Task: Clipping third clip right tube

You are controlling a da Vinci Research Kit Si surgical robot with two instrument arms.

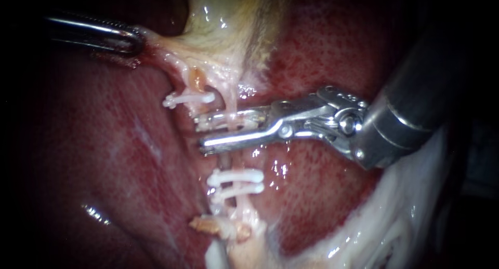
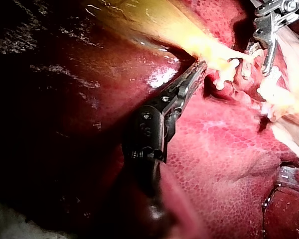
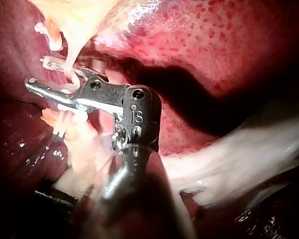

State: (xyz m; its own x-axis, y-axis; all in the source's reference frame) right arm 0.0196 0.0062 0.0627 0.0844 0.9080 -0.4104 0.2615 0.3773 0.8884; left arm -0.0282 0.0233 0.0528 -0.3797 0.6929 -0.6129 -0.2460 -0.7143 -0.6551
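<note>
left instrument was clamped on gallbladder tissue, drawn far-left, presumably to tension the right tube. right instrument jaws gaped, straddling that tube just far of two clips, room for a third.

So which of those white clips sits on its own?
The clip above the right tool; the other two clips lie close together below it.

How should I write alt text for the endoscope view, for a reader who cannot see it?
The right instrument, coming in from the right, has its hand open around a pale tube over the red liver. One white clip lies just above it, and two clips sit on the tube below. At upper left, the left instrument grips pale tissue.
</note>
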